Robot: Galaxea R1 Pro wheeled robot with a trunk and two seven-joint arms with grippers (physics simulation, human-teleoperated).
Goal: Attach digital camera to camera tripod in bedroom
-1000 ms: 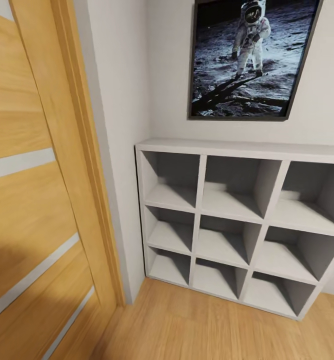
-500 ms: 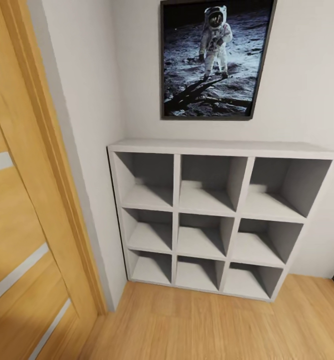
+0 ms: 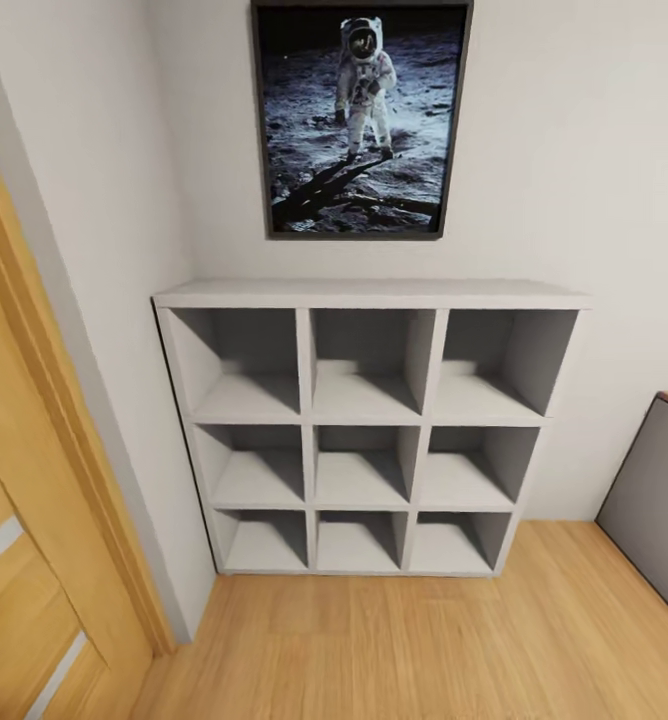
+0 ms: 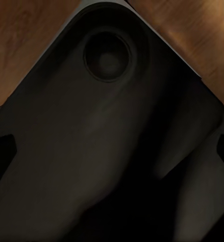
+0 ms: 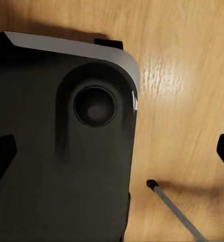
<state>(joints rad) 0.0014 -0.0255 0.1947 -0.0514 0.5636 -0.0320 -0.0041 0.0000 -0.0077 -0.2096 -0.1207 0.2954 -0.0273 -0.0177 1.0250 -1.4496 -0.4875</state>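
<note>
A white nine-compartment cube shelf [image 3: 369, 430] stands against a white wall beneath a framed photograph of an astronaut on the moon [image 3: 359, 118], seen from the robot's head camera. A wooden door frame [image 3: 54, 440] rises beside the shelf, a grey cabinet [image 3: 654, 505] sits at the other side, and light wood floor [image 3: 394, 650] runs in front.

At the left wrist, the dark fingertips [image 4: 2, 151] sit at opposite edges of the frame, spread wide and holding nothing; between them lies the robot's dark base [image 4: 106, 151] with a round recess.

At the right wrist, the fingertips [image 5: 1, 156] are likewise far apart and empty, with the same dark body [image 5: 56, 166] between them, and a thin grey rod [image 5: 174, 209] on the floor [image 5: 192, 75] nearer the other finger.
</note>
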